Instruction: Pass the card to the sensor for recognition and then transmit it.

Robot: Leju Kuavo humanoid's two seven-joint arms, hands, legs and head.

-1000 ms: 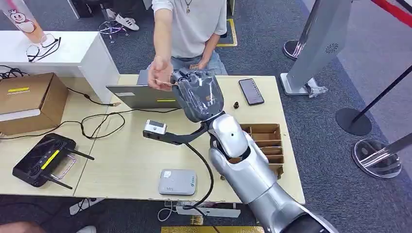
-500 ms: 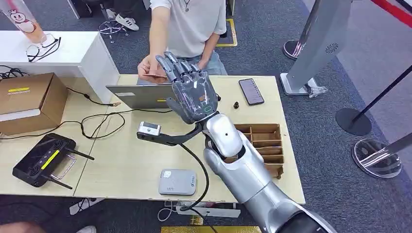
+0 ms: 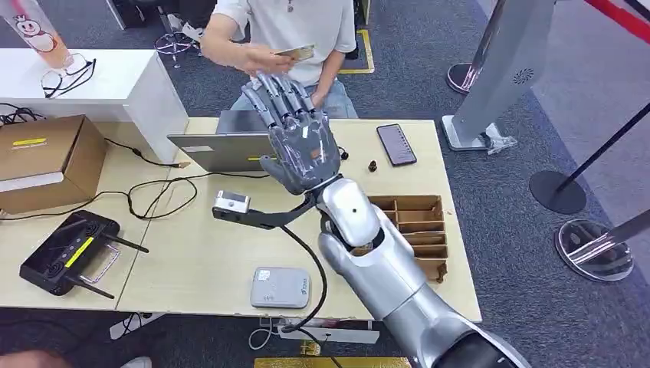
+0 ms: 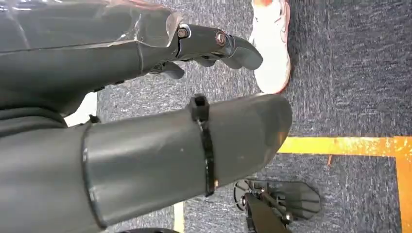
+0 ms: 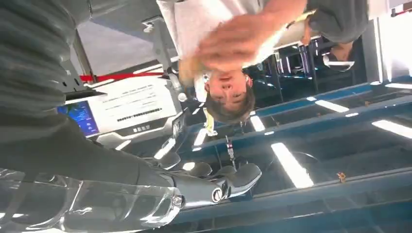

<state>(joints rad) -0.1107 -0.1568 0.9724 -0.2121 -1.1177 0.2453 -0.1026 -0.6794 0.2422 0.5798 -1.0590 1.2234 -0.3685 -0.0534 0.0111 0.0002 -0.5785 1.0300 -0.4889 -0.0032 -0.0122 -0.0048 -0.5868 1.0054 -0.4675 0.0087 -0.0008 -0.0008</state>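
One laptop (image 3: pixel 222 146) (lid raised) sits behind right hand (image 3: pixel 295 142) — phone (image 3: pixel 396 143) beside.

Head camera looks down over the table (image 3: pixel 199 261); left wrist camera faces the carpet (image 4: pixel 350 73); right wrist camera tilts upward, sharing the person (image 3: pixel 295 31) opposite.

person's hand (image 3: pixel 257 55) motion-blurred, laptop (image 3: pixel 222 146) partly hidden behind right robot hand (image 3: pixel 295 146)
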